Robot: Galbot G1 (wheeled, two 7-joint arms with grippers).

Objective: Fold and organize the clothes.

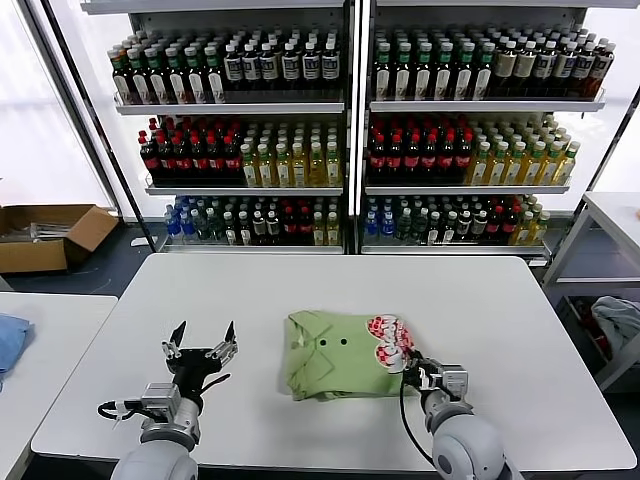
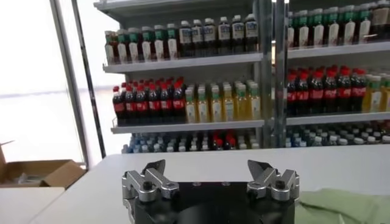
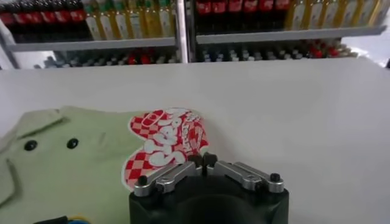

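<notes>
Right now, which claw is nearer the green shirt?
Right. The right claw is at the shirt by its checkered print; the left claw hovers apart, off its other side.

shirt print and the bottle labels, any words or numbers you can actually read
None can be read for sure.
Shirt: the red-and-white checkered print holds white script letters, too distorted to read.
Shelf bottles: labels too small.
Cardboard box: no text visible.

A white counter (image 1: pixel 330 290) fills the foreground. Beyond the jaws, tall shelving (image 1: pixel 355 130) holds rows of bottled drinks, backed by bright windows (image 1: pixel 40 110). An open cardboard box (image 1: pixel 45 235) sits on the dark floor (image 1: pixel 100 272) beside a second white table (image 1: pixel 45 350).
</notes>
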